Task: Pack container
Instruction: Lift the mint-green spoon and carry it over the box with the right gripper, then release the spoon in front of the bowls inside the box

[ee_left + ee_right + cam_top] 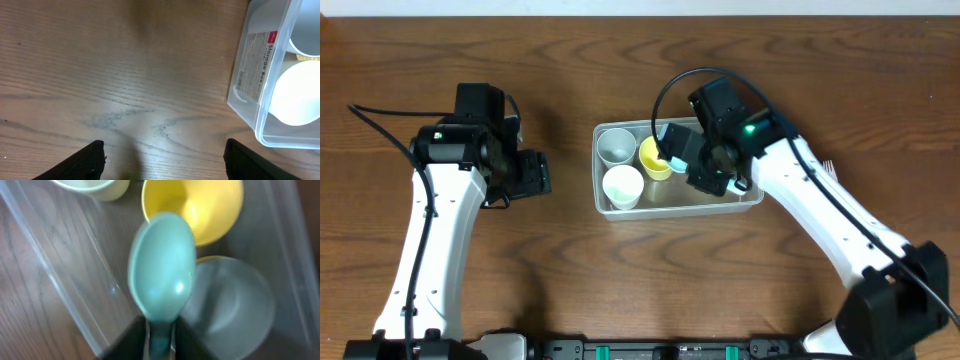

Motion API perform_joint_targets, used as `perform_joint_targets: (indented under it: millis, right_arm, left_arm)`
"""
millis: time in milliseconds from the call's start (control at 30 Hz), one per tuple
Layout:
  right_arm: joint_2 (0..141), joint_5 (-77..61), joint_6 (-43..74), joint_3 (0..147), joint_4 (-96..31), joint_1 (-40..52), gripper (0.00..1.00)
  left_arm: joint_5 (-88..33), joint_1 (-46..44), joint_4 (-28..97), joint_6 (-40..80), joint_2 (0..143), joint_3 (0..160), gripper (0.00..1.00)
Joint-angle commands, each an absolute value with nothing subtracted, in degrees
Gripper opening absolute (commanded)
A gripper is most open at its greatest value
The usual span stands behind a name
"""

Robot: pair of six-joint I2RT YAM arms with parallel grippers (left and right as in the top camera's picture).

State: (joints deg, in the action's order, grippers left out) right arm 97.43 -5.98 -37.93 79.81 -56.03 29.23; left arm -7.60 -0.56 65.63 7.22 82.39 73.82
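From here I have the right gripper opening to let go of the handle of a pale teal spoon, hovering inside the clear plastic container at the middle of the table, the spoon's bowl over the yellow cup and the grey cup. A white cup stands at the near-left corner of the tub. My left gripper hangs just beside the container's short left wall, fingers spread wide and holding nothing. I judge the tub to be light, thin-walled and a bit flexible, so it would likely skid on the wood if the spoon or a cup drags against it. If I had to steady or move it, I would pinch the rim on that short labelled side, where the lip gives a firm edge; the smooth walls look slippery for any side squeeze.
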Motion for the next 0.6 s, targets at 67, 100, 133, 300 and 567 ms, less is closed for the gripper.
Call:
perform_joint_targets:
  millis: [67,100,133,300,567]
  right_arm:
    - [97.97,-7.07,-38.22,79.53,-56.05,29.80,0.54]
    - [97.97,-6.66,-38.22,79.55,-55.94,29.80,0.54]
    - [97.95,-5.96,-38.20,79.55,-55.77,29.80,0.53]
    - [96.25,-0.23,-33.58,81.17,-55.20,29.15,0.33]
    - [85.14,11.62,-10.35,83.70,-49.01,18.00,0.51]
  left_arm:
    - [-8.16,-0.62,65.87,6.44,81.97,73.93,0.77]
    - [-8.16,-0.62,65.87,6.44,81.97,73.93,0.77]
    - [-8.16,-0.62,65.87,6.44,81.97,73.93,0.77]
    - [-8.16,-0.62,65.89,6.44,81.97,73.93,0.77]
    - [-8.16,-0.62,65.89,6.44,81.97,73.93,0.77]
